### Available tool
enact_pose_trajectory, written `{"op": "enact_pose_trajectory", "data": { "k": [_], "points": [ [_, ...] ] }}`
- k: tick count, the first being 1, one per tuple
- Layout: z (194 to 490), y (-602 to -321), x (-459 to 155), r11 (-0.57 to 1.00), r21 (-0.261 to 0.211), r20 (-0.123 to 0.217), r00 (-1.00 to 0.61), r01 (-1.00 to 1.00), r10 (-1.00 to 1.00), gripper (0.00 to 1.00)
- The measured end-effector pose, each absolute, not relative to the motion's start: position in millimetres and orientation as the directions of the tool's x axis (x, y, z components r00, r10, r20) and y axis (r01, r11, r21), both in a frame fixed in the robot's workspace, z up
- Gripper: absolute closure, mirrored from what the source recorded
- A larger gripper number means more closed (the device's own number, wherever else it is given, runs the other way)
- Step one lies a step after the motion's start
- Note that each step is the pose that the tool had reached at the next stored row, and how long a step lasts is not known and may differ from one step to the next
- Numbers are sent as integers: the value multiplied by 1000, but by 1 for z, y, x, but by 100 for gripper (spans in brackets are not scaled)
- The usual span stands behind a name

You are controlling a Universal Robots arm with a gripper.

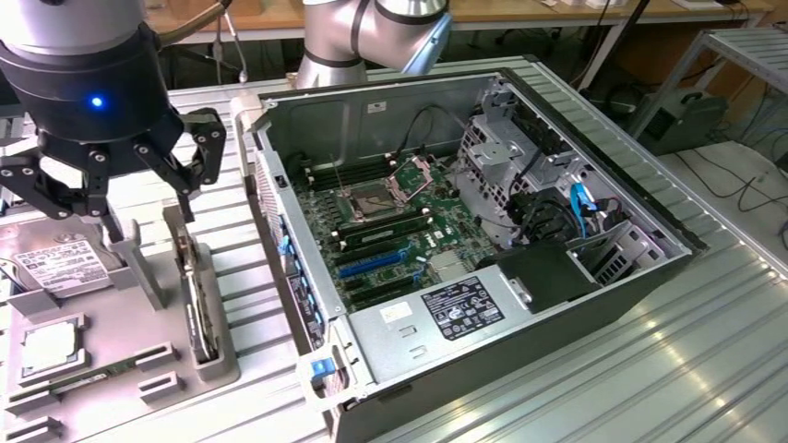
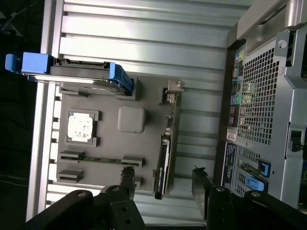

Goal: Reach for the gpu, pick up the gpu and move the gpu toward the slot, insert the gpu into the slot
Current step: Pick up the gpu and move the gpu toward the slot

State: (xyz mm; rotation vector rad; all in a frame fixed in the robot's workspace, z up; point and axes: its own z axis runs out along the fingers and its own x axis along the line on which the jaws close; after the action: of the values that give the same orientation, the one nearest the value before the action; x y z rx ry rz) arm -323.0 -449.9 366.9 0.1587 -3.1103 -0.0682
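The gpu [image 1: 197,309] is a thin dark card standing on edge in a groove of the grey holder tray [image 1: 142,277], at the exterior view's left. In the wrist view the gpu [image 2: 164,160] shows its silver bracket end farthest from my fingers. My gripper [image 1: 150,221] hangs above the tray, open, nothing between its fingers. In the wrist view my gripper [image 2: 163,177] straddles the card's near end, one finger on each side, apart from it. The blue slot [image 1: 369,263] lies on the motherboard inside the open computer case [image 1: 615,212].
On the tray sit a silver hard drive [image 1: 59,266], a square processor chip [image 1: 50,346] and a memory stick [image 1: 92,377]. The case's power supply [image 1: 449,309] and its drive cage [image 1: 499,161] with cables stand close around the motherboard. A ribbed metal table [image 1: 640,369] lies beneath everything.
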Motion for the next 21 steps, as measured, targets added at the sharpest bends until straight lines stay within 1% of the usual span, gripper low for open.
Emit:
{"op": "enact_pose_trajectory", "data": {
  "k": [21],
  "points": [
    [325, -450, -320, 996, 45, 24, -997, -75, -76, 40]
  ]
}}
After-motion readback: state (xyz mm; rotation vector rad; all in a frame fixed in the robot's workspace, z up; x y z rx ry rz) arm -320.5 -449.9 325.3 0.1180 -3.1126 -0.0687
